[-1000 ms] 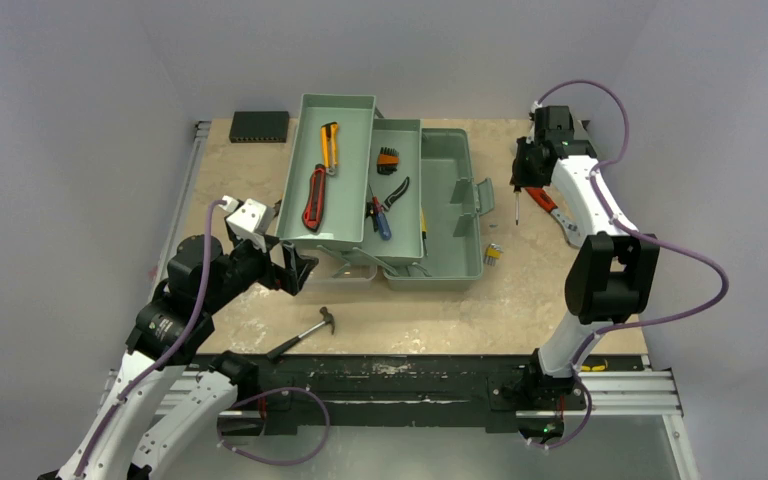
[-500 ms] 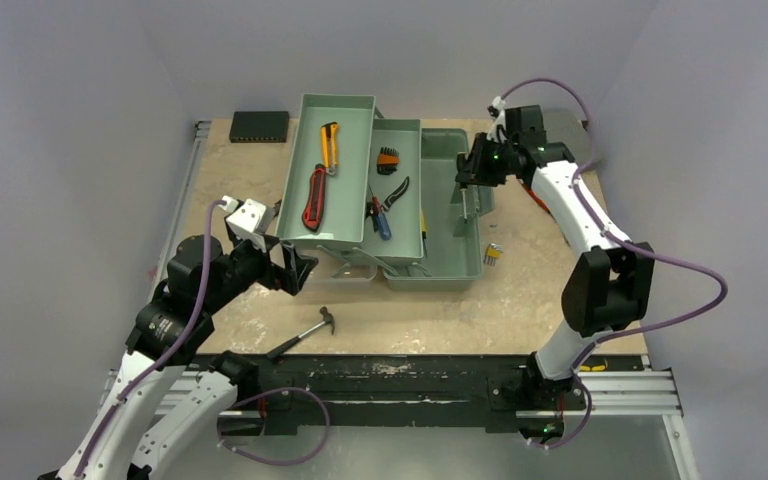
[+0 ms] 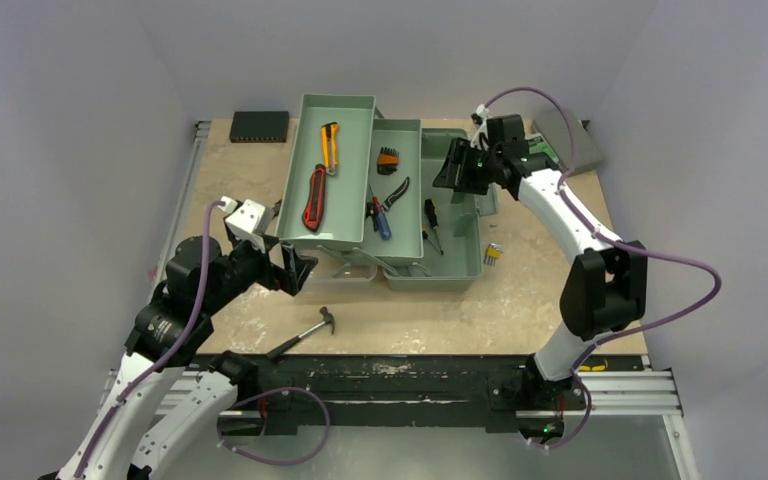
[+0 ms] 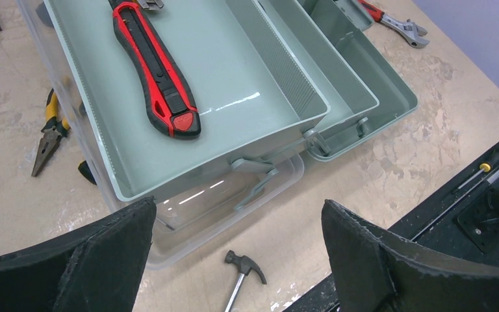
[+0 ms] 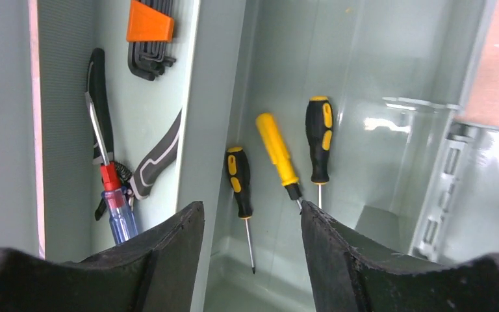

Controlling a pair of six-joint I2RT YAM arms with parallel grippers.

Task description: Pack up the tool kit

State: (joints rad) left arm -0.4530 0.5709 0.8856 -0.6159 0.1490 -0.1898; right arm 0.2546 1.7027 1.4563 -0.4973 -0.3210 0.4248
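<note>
The toolbox (image 3: 438, 276) stands open in the middle of the table, its two fold-out trays (image 3: 345, 125) swung out to its left. The upper tray holds the red knife (image 3: 314, 197) and a yellow cutter (image 3: 329, 146). The lower one holds pliers (image 3: 392, 197), a hex-key set (image 3: 388, 160) and a blue-handled screwdriver (image 5: 118, 218). Three more screwdrivers (image 5: 317, 140) lie loose in the bottom of the toolbox. The right gripper (image 5: 250, 218) hangs directly above them inside the toolbox, its jaws parted and empty. The left gripper (image 3: 295, 268) hovers just off the toolbox's near-left corner, jaws spread wide and holding nothing. The packing looks partly done, since several tools are outside the toolbox. A hammer (image 3: 305, 333) lies in front of it, yellow-handled pliers (image 4: 49, 133) to its left, a red-handled wrench (image 4: 393, 19) on its far right side, and a small key set (image 3: 493, 253) just to its right. Those need to go in, and then the trays must fold shut and the lid close.
</note>
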